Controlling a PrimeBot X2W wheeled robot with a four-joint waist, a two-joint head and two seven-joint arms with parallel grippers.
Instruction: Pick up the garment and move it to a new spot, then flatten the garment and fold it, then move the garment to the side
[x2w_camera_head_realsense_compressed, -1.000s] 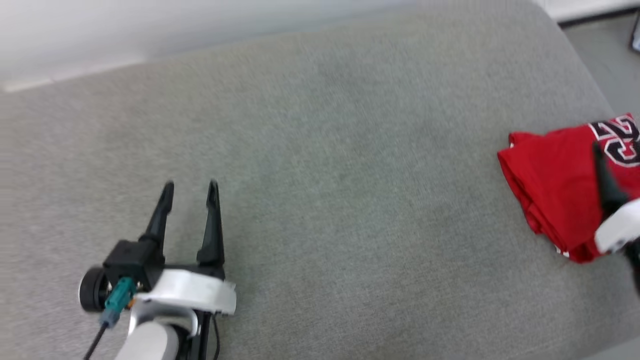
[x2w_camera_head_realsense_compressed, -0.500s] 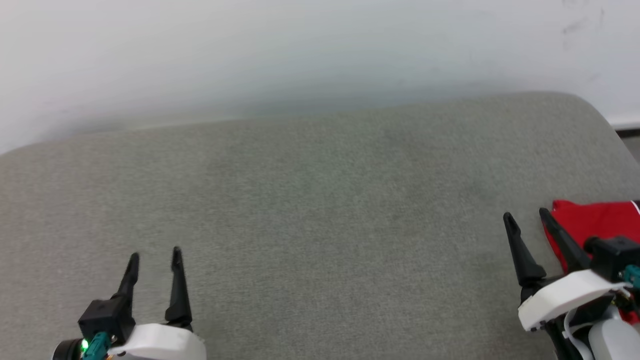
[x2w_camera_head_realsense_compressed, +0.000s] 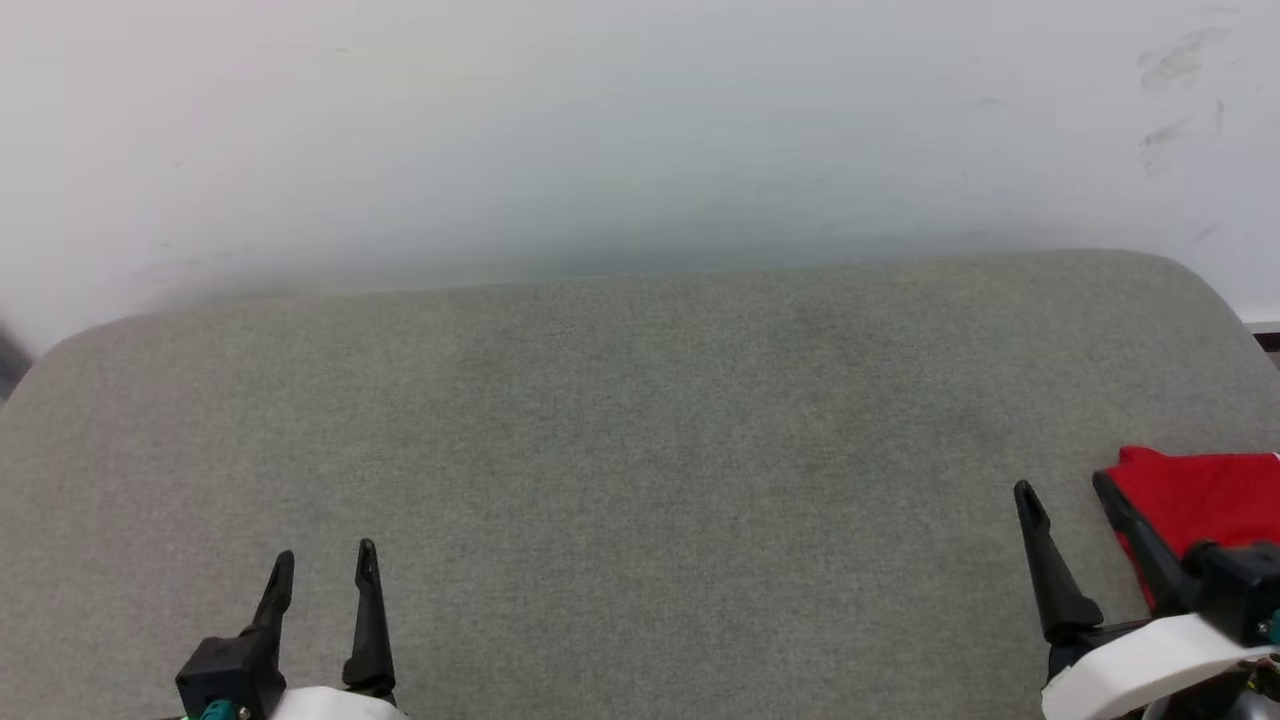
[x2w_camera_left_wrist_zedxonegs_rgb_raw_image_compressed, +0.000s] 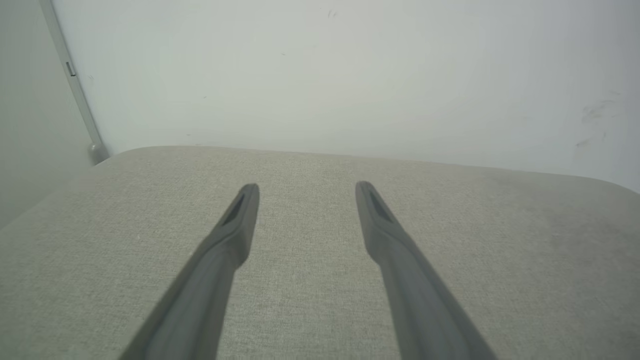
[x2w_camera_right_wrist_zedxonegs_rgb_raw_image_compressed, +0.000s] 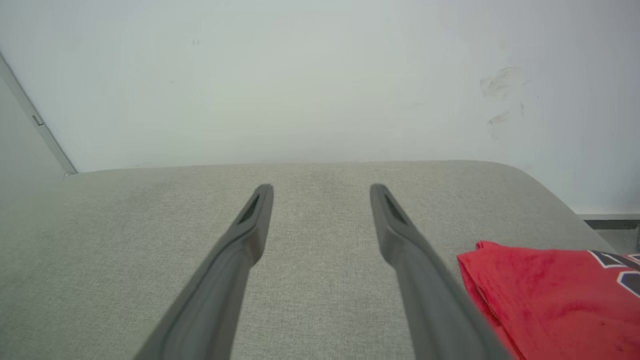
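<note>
Folded garment (x2w_camera_head_realsense_compressed: 1200, 500) at the grey cushion's (x2w_camera_head_realsense_compressed: 640, 450) right edge; my left claw (x2w_camera_head_realsense_compressed: 326, 555) and right claw (x2w_camera_head_realsense_compressed: 1062, 486) gape empty. Last step looks done; I'd only back away.

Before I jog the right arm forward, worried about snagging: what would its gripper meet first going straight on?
Probably the white wall: the right gripper points over bare grey cushion; the red shirt lies off to its right. Depth is unclear.
</note>
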